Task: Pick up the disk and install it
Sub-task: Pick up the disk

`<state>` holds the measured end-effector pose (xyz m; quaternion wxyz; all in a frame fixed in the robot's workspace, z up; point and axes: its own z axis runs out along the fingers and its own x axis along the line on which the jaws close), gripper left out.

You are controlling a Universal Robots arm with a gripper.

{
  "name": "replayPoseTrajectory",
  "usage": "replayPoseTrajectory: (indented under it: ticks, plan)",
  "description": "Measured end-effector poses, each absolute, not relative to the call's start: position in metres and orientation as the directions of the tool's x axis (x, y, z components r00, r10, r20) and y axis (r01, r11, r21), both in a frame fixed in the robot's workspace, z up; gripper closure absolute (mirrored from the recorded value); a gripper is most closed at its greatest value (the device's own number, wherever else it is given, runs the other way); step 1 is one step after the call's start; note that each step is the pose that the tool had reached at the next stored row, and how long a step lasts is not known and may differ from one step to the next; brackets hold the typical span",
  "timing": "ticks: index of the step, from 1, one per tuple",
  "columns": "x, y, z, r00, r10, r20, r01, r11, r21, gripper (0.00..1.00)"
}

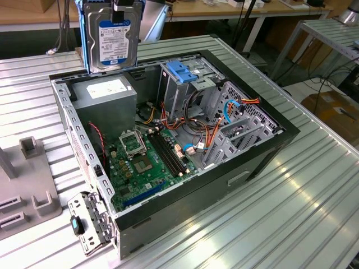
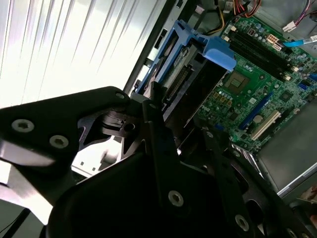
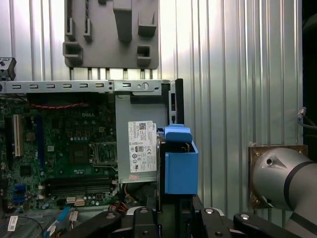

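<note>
Above the open computer case [image 1: 263,162], the gripper [image 2: 179,113] is clenched on the disk [image 1: 112,36], held upright.

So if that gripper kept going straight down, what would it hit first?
Likely the case wall beside the power-supply box, though depth is unclear. The gripper points down, and the disk it holds hangs lowest, so the disk would touch first.

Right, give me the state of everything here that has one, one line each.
disk: held upright in the air above the case, near the power supply
gripper: jaws shut on the disk
computer case: lying on its side, open
blue bracket: sitting on the drive cage, no drive in it
processor socket: bare, no cooler
power supply: mounted in the case
</note>
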<state>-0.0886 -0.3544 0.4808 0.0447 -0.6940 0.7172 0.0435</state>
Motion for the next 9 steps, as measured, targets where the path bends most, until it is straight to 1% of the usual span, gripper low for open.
replayPoseTrajectory:
  ticks: [4,9]
  plan:
    - [-0.0805,-0.3552,0.4808,-0.033,-0.992,-0.124,-0.999,0.033,0.0,0.65]
    - [-0.0777,-0.3631,0.4808,-0.033,-0.992,-0.124,-0.999,0.033,0.0,0.65]
